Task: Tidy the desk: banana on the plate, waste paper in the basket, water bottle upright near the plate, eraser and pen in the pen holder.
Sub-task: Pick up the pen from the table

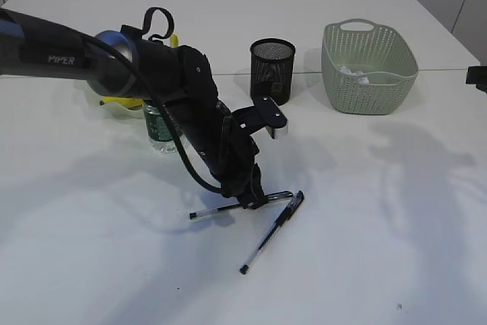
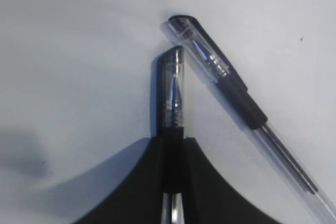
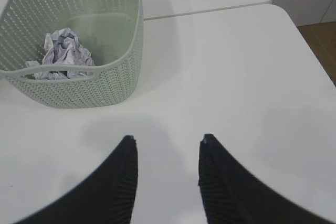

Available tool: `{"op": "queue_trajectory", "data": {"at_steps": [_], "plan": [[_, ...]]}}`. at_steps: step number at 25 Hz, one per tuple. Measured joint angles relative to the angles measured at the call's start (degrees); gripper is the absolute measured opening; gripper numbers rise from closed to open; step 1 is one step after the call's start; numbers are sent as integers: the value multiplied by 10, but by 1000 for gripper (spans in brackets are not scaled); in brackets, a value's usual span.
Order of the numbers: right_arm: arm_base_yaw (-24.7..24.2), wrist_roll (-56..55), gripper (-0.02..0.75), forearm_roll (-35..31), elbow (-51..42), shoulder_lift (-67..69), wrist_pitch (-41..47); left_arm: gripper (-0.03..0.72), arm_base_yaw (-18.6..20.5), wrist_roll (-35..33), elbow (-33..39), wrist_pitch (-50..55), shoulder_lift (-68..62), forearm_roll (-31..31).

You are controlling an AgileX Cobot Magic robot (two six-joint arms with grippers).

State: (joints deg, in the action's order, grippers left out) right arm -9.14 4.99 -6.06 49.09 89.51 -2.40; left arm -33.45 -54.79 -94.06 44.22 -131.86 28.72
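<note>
Left claw [image 2: 170, 145] clamped narrow on my pen [image 2: 171, 90] near its cap end: light, stiff, slick barrel, likely to pivot.

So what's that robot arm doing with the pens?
The left end effector is closed on one pen down on the white desk. A second pen lies right beside it, untouched. The black pen holder stands further back. The waste paper already sits in the green basket, and the water bottle stands upright behind the arm. The right end effector hangs open near the basket, holding nothing.
</note>
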Motion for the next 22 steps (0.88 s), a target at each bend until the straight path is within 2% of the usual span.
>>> {"op": "queue_trajectory", "data": {"at_steps": [22], "plan": [[0, 0, 299, 0, 0, 0, 0, 19, 0, -1, -44, -54, -14, 77]]}}
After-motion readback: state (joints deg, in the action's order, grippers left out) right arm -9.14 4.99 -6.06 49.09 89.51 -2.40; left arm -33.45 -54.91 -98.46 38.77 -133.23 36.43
